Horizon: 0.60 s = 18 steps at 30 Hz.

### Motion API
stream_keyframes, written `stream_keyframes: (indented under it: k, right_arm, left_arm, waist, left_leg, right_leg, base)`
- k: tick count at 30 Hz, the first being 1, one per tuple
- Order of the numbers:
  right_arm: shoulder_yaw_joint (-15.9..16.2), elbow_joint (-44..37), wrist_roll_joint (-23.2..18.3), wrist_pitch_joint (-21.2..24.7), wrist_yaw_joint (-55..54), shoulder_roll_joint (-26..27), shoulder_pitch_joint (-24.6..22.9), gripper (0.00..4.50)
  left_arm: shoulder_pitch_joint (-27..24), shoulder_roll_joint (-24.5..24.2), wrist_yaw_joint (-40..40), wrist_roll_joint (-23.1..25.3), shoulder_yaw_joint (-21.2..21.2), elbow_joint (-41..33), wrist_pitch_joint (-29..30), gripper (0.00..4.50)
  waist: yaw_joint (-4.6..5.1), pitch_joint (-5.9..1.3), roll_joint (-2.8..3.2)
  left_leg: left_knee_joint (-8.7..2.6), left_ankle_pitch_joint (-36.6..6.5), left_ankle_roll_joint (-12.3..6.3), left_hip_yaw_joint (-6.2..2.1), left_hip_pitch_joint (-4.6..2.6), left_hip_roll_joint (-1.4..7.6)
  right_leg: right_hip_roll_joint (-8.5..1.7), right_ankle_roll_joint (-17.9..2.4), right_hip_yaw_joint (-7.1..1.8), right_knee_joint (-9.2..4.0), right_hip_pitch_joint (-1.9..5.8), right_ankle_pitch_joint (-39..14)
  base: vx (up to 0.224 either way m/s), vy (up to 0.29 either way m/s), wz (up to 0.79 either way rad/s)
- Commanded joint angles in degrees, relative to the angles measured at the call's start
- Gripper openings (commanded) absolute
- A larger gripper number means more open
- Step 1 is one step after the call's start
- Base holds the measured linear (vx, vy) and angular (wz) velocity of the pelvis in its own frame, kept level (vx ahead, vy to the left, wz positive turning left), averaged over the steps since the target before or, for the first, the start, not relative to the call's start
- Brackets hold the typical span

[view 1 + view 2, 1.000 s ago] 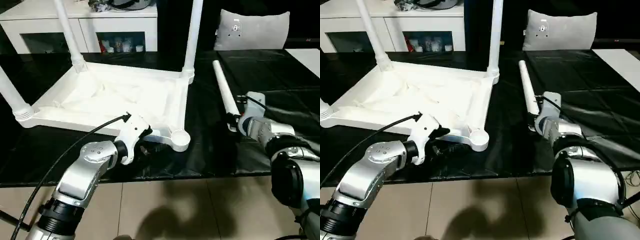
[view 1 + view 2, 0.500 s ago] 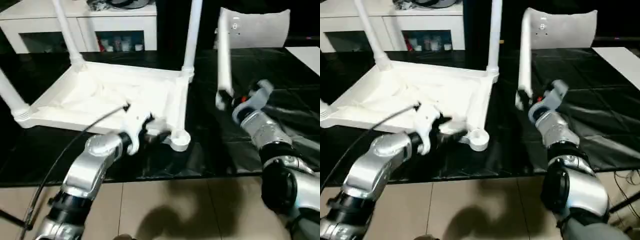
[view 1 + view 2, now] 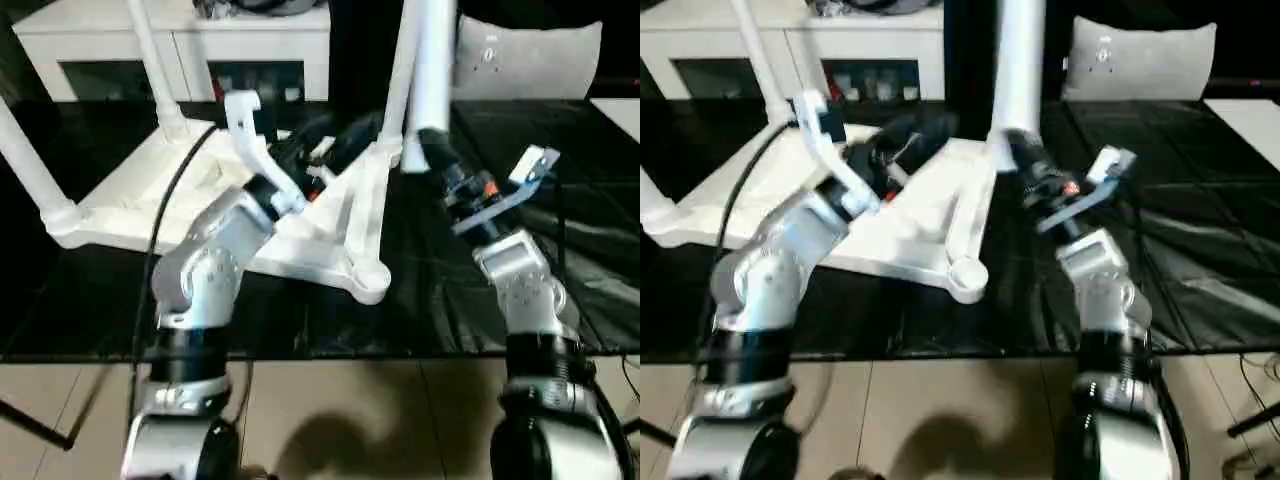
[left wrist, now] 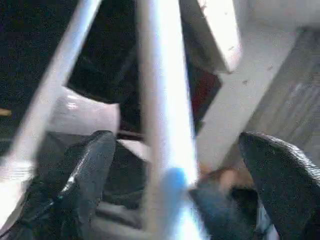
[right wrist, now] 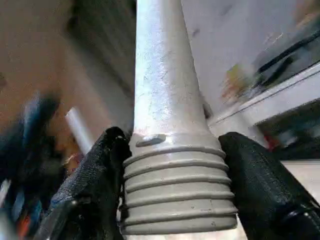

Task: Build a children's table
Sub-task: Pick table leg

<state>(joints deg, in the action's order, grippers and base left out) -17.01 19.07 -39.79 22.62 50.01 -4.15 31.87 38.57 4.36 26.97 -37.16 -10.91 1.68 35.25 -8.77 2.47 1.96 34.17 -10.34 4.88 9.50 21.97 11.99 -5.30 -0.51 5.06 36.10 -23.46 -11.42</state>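
My right arm (image 3: 520, 290) rises from the near edge of the black bench (image 3: 590, 250), forearm climbing toward the middle, wrist bent up. Its gripper (image 5: 177, 185) clamps the loose leg (image 3: 432, 60) at its ribbed, threaded end: in the right wrist view one black finger (image 5: 95, 185) presses each side of the ribs, so the jaws stand about half open, filled by the leg. The leg stands near upright, its thick end down in my grip, above the bench, just beside the table's right rim.

My left arm (image 3: 215, 270) reaches up and across over the upturned table top (image 3: 330, 230), wrist tilted inward toward the right gripper. The left gripper (image 4: 175, 190) has its jaws spread wide, one finger (image 4: 87, 175) far from the other, and holds nothing; in the left wrist view the held leg runs between them, but whether either pad touches it I cannot tell.

The table lies upside down on the bench, ribbed side up. Three legs stand in its corners: one at the left (image 3: 30, 170), one at the far left (image 3: 150, 60), one at the far right (image 3: 398, 80). The near right socket (image 3: 368, 282) is open. A white cabinet (image 3: 120, 40) stands behind.
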Motion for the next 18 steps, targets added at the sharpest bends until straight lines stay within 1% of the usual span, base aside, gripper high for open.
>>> stream_keyframes:
  k: [1,2,3,4,5,7,10,11,12,13,14,15,16,18]
  right_arm:
    - [3.6,-3.1,1.1,2.0,2.1,0.1,-1.4,2.64]
    - [3.6,-3.1,1.1,2.0,2.1,0.1,-1.4,2.64]
    - [5.7,-4.1,1.8,2.7,2.4,0.6,-2.8,2.64]
    - [6.3,-4.2,2.1,2.7,2.3,0.7,-3.1,2.64]
    - [7.3,-4.2,2.8,2.7,2.2,0.8,-3.6,2.64]
    - [7.9,-4.4,3.1,2.8,2.1,0.8,-4.0,2.64]
    - [9.4,-4.6,4.2,2.6,2.0,0.7,-4.8,2.64]
    - [10.6,-4.6,5.1,2.1,2.3,0.5,-5.2,2.64]
    - [11.4,-4.8,5.7,1.8,2.3,0.4,-5.5,2.64]
    - [11.4,-4.8,5.7,1.8,2.3,0.4,-5.5,2.64]
    - [11.7,-5.0,6.0,1.7,2.1,0.4,-5.7,2.63]
    - [11.8,-5.2,6.0,1.8,2.0,0.5,-5.9,2.63]
    - [11.8,-5.3,6.1,1.8,2.0,0.5,-5.9,2.63]
    - [12.1,-5.5,6.2,1.9,1.8,0.4,-6.1,2.62]
  left_arm:
    - [1.2,0.7,-1.7,-2.4,-1.4,1.0,1.8,4.5]
    - [1.2,0.7,-1.7,-2.4,-1.4,1.0,1.8,4.5]
    - [1.8,1.6,-2.6,-3.8,-2.5,1.6,2.2,4.5]
    - [1.9,1.8,-2.8,-4.5,-2.8,1.6,2.2,4.5]
    - [2.0,2.3,-3.0,-6.4,-3.7,1.4,2.6,4.5]
    - [2.0,2.4,-3.1,-7.4,-4.1,1.1,3.0,4.5]
    - [1.7,2.6,-3.0,-9.2,-4.5,0.4,3.7,4.5]
    - [1.4,2.5,-3.0,-9.4,-4.3,0.1,4.0,4.22]
    - [1.2,2.5,-3.0,-9.2,-4.1,-0.1,4.1,4.22]
    - [1.2,2.5,-3.0,-9.2,-4.1,-0.1,4.1,4.16]
    - [1.0,2.6,-3.2,-9.0,-3.9,-0.3,4.0,4.16]
    - [1.0,2.7,-3.5,-8.5,-3.9,-0.2,3.5,4.01]
    - [1.0,2.7,-3.7,-8.2,-3.9,0.0,3.3,4.01]
    - [1.0,2.2,-4.4,-7.2,-3.5,0.6,2.8,3.72]
  waist:
    - [-0.25,-3.87,-0.62]
    - [-0.41,-3.92,-0.55]
    - [-0.4,-3.86,-0.48]
    - [-0.51,-3.9,-0.47]
    - [-0.5,-3.94,-0.46]
    - [-0.58,-3.97,-0.32]
    - [-0.89,-4.05,-0.37]
    - [-1.04,-4.12,-0.28]
    - [-1.11,-4.14,-0.19]
    - [-1.12,-4.15,-0.21]
    - [-1.13,-4.15,-0.23]
    - [-1.13,-4.17,-0.21]
    - [-1.13,-4.11,-0.2]
    - [-1.09,-4.04,-0.16]
  left_leg:
    - [-3.41,-6.3,-3.12,0.11,-0.13,0.58]
    - [-3.46,-6.3,-3.03,0.07,-0.22,0.61]
    - [-3.49,-6.6,-2.86,0.05,-0.23,0.61]
    - [-3.44,-6.0,-2.62,-0.01,-0.15,0.62]
    - [-3.46,-5.8,-2.55,-0.03,-0.11,0.6]
    - [-3.49,-5.8,-2.34,-0.06,-0.26,0.69]
    - [-3.41,-5.4,-2.38,-0.06,-0.31,0.73]
    - [-3.31,-4.7,-2.35,-0.1,-0.31,0.74]
    - [-3.34,-4.3,-2.41,-0.16,-0.34,0.79]
    - [-3.31,-4.2,-2.44,-0.18,-0.3,0.78]
    - [-3.32,-4.0,-2.47,-0.22,-0.21,0.73]
    - [-3.32,-4.0,-2.47,-0.24,-0.22,0.75]
    - [-3.34,-4.2,-2.44,-0.23,-0.22,0.74]
    - [-3.47,-5.3,-2.11,-0.29,-0.19,0.73]
  right_leg:
    - [-2.6,-11.8,-2.31,-4.37,3.86,-5.5]
    - [-2.65,-11.5,-2.31,-4.47,3.82,-5.8]
    - [-2.62,-10.8,-2.33,-4.62,3.73,-6.5]
    - [-2.72,-10.6,-2.35,-4.51,3.79,-6.1]
    - [-2.68,-10.6,-2.34,-4.48,3.8,-5.9]
    - [-2.69,-10.7,-2.33,-4.48,3.65,-5.6]
    - [-2.63,-10.9,-2.37,-4.24,3.67,-3.6]
    - [-2.63,-11.2,-2.35,-4.09,3.65,-2.3]
    - [-2.57,-11.3,-2.32,-4.03,3.62,-1.3]
    - [-2.58,-11.3,-2.31,-4.02,3.66,-0.9]
    - [-2.6,-11.4,-2.29,-3.94,3.81,-0.2]
    - [-2.62,-11.4,-2.27,-3.92,3.81,0.1]
    - [-2.64,-11.4,-2.27,-4.0,3.81,-0.1]
    - [-2.69,-10.9,-2.27,-4.1,3.92,-1.4]
  base:
    - [0.0,0.0,0.0]
    - [0.0,0.0,0.0]
    - [0.0,0.0,0.0]
    - [0.0,0.0,0.0]
    - [0.0,0.0,0.0]
    - [0.0,0.0,0.0]
    - [0.0,0.0,0.0]
    - [0.0,0.0,0.0]
    - [0.0,0.0,0.0]
    - [0.0,0.0,0.0]
    - [0.0,0.0,0.0]
    - [0.0,0.0,0.0]
    - [0.0,0.0,0.0]
    - [0.0,0.0,0.0]
